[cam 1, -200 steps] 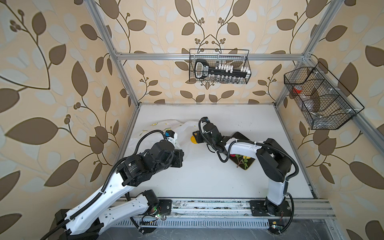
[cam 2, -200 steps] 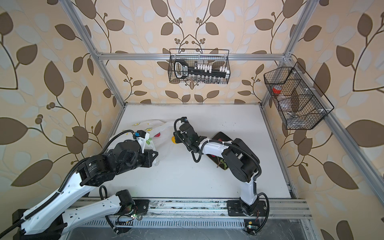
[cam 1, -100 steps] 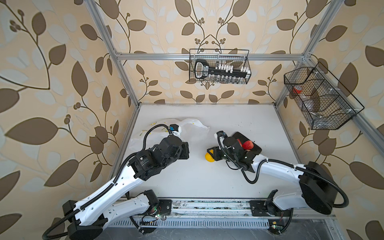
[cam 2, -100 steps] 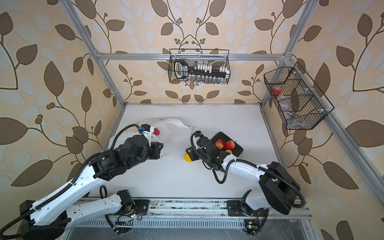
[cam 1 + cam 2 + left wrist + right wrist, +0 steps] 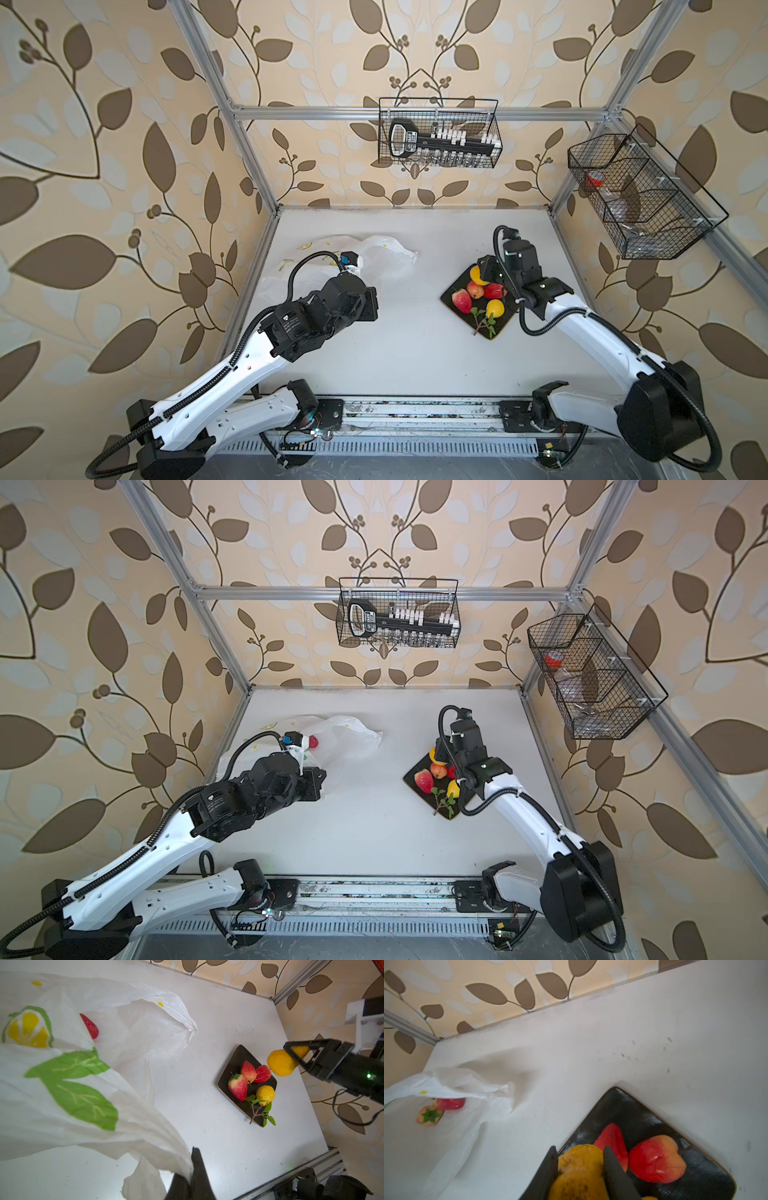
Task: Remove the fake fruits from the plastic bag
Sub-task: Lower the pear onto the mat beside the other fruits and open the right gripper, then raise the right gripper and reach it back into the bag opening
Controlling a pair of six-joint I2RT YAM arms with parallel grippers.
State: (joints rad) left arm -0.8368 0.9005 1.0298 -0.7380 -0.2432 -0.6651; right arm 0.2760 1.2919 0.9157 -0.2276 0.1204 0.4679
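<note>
Your right jaws, partly closed, are gripping the lumpy orange-yellow plastic fruit (image 5: 577, 1169) over a corner of the dark square plate (image 5: 236, 1057), while your left jaws, shut, are pinching the white lemon-printed plastic bag (image 5: 135, 1022) covering two red fruits (image 5: 449, 1103).

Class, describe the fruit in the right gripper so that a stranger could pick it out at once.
On the white table, find the dark plate. At its edge the right gripper holds one fruit. It alone is orange-yellow, lumpy and gripped; the red fruits and the leafy yellow one lie loose on the plate.
</note>
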